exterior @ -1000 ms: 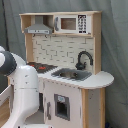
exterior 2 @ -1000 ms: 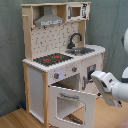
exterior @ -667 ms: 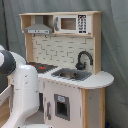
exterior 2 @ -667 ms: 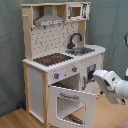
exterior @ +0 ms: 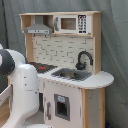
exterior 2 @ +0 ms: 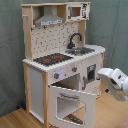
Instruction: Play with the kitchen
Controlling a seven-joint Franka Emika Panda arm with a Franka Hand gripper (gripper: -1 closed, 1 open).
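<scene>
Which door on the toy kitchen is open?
The oven door under the stove hangs open, swung out sideways. The door under the sink is shut.

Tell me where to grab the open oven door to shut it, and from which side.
Grip the oven door by its top edge, where a bar handle appears to run across near the stove side. It hangs swung outward in the second exterior view, so probably come from the front, the side the arm is on, and push toward the kitchen.
</scene>
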